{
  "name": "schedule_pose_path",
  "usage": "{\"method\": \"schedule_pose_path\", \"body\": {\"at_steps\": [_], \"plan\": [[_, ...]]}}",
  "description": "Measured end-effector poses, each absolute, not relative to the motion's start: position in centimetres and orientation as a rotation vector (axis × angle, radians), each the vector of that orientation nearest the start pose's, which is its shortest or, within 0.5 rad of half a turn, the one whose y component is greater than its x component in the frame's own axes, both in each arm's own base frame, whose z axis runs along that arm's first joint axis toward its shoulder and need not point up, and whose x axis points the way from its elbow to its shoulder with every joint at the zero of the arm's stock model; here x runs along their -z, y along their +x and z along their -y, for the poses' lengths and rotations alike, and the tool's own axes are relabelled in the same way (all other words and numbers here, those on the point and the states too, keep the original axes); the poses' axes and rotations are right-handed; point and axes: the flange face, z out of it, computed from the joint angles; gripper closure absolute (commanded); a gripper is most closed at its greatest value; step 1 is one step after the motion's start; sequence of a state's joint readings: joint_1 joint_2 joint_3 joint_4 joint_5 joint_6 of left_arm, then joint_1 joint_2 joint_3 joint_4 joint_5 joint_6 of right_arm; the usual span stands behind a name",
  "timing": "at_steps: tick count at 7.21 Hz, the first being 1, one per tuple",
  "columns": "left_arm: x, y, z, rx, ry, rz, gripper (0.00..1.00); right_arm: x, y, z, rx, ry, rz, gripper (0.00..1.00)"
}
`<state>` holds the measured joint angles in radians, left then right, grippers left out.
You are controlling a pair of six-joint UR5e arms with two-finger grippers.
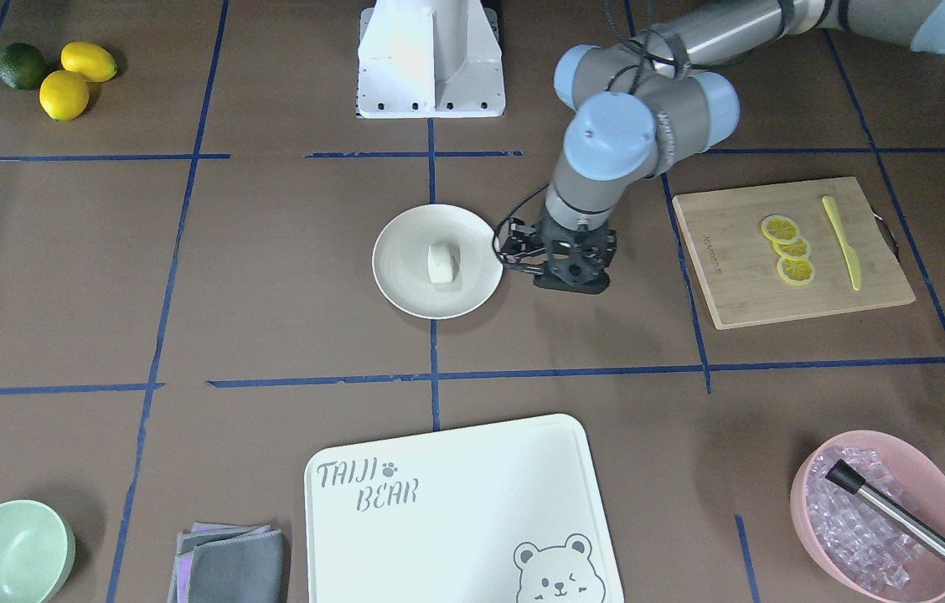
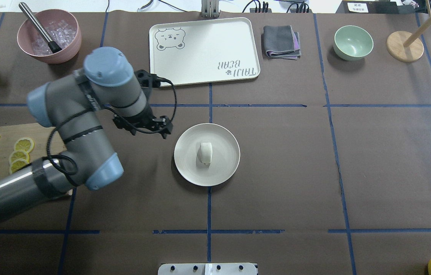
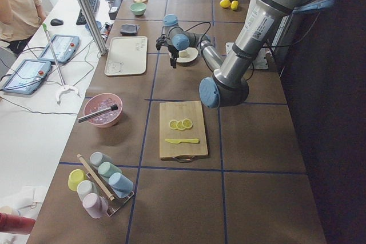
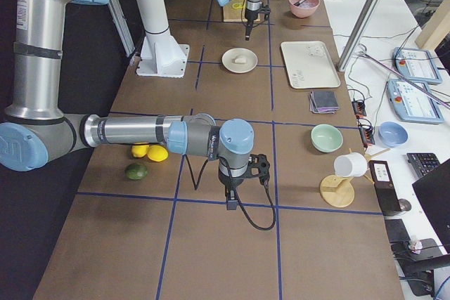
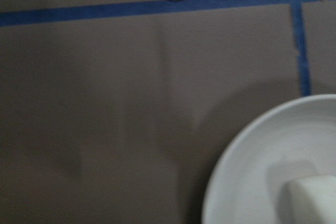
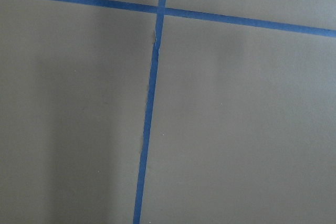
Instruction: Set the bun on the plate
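Note:
The white bun point(image 1: 442, 262) point(image 2: 205, 153) lies near the middle of the round cream plate point(image 1: 393, 285) point(image 2: 185, 168) at the table's centre. My left gripper point(image 1: 565, 266) point(image 2: 145, 128) points down at the table just beside the plate's rim, apart from the bun; the wrist hides its fingers, so I cannot tell its state. The left wrist view shows the plate's edge point(image 5: 236, 182) and a corner of the bun point(image 5: 312, 198). My right gripper point(image 4: 230, 206) shows only in the exterior right view, low over bare table far from the plate, and I cannot tell its state.
A wooden board point(image 1: 724, 276) with lemon slices point(image 1: 789, 249) and a yellow knife point(image 1: 843, 243) lies beyond the left gripper. The bear board point(image 1: 456, 502), pink ice bowl point(image 1: 808, 502), mint bowl point(image 1: 3, 553), grey cloth point(image 1: 229, 565) and whole lemons point(image 1: 62, 94) ring the table.

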<state>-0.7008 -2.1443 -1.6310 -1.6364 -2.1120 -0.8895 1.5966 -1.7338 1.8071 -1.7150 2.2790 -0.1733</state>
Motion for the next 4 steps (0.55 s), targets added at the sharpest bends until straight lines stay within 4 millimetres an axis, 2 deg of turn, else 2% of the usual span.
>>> {"method": "schedule_pose_path", "body": {"at_steps": [1,2,3,4], "plan": [[-33.1,40.8,51.8,-0.214,0.05,-0.846,0.0,-63.6,7.9,41.5,0.117,0.003,0.712,0.0],[-37.9,34.1,53.5,-0.249,0.06,-0.839,0.0,-63.5,7.9,41.5,0.117,0.003,0.712,0.0],[-42.8,26.1,54.8,-0.266,0.074,-0.838,0.0,-63.5,7.9,41.5,0.117,0.004,0.712,0.0],[-47.7,17.5,55.4,-0.266,0.1,-0.831,0.0,-63.5,7.9,41.5,0.116,0.004,0.712,0.0]]}}
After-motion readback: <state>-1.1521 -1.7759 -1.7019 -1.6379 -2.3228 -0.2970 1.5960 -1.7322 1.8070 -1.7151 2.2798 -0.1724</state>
